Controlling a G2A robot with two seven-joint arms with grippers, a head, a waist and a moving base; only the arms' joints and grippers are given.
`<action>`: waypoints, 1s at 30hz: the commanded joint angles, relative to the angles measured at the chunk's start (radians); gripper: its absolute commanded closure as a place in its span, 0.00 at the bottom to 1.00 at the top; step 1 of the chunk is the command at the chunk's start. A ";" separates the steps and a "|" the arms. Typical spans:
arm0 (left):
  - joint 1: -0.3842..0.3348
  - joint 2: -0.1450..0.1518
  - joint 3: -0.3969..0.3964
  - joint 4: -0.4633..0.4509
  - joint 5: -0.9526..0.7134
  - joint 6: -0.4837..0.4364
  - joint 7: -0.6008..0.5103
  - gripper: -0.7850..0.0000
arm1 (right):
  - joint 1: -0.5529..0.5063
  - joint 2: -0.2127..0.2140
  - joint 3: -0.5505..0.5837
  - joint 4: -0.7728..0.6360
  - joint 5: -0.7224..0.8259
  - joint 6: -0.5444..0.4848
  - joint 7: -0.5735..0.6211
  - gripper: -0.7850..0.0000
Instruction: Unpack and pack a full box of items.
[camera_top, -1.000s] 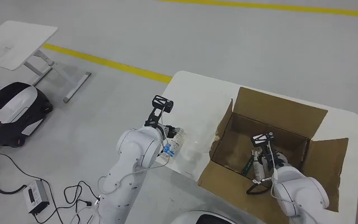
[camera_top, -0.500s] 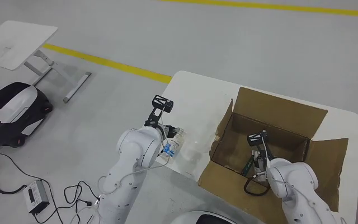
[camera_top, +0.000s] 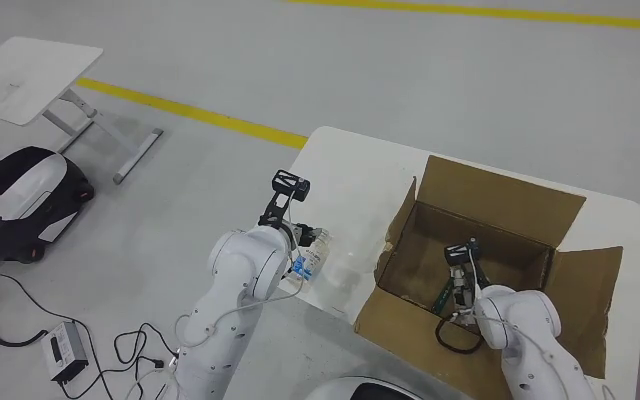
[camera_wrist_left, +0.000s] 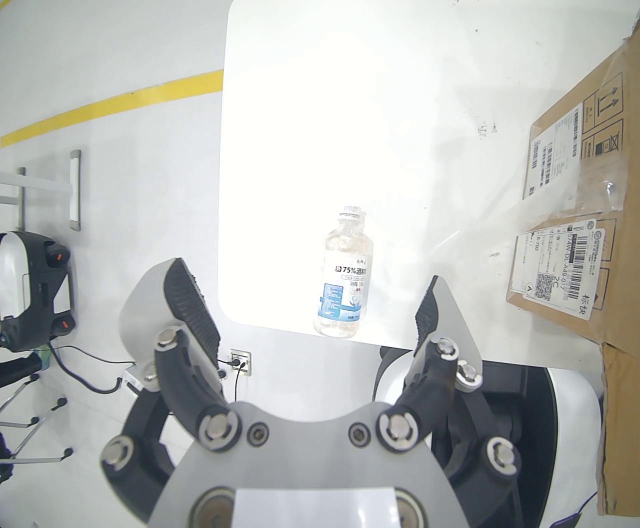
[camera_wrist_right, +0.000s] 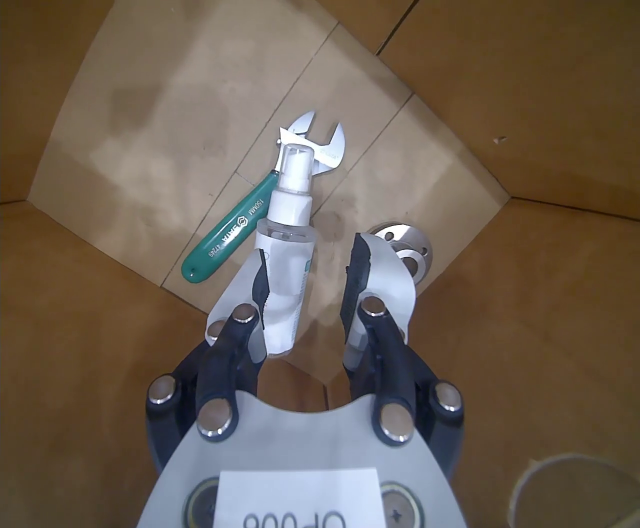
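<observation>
- Spray bottle (camera_wrist_right: 287, 250) lies on the floor of the cardboard box (camera_top: 500, 200), with its pump head across the head of the adjustable wrench (camera_wrist_right: 225, 240). A metal flange (camera_wrist_right: 405, 245) sits near it.
- The right gripper (camera_wrist_right: 310, 260) straddles the bottle's body with its jaws narrowly apart. One pad (camera_wrist_right: 260, 282) touches the label and the other stands clear, so nothing is clamped.
- We judge the bottle to be light, stiff, smooth plastic. We would grip the labelled body below the shoulder, since the thin pump neck could slip or snap.
- Box walls rise on every side, so we expect the way out is straight up, taking care not to snag the wrench.
- The left gripper (camera_wrist_left: 307, 287) hangs wide open above the edge of the table (camera_wrist_left: 300, 125), over a clear bottle (camera_wrist_left: 345, 285) that sits just inside that edge. Bare tabletop between the clear bottle and the box leaves room to set things down.
</observation>
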 joint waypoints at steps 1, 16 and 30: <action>0.000 0.000 0.000 0.000 0.000 0.000 0.000 0.00 | 0.004 -0.002 -0.002 0.014 0.004 -0.001 0.000 0.50; 0.000 0.000 0.000 0.000 0.000 0.000 0.000 0.00 | 0.044 -0.018 -0.018 0.121 0.048 -0.004 -0.022 0.38; 0.000 0.000 0.000 0.000 0.000 0.000 0.000 0.00 | 0.073 -0.030 -0.033 0.177 0.054 0.002 -0.031 1.00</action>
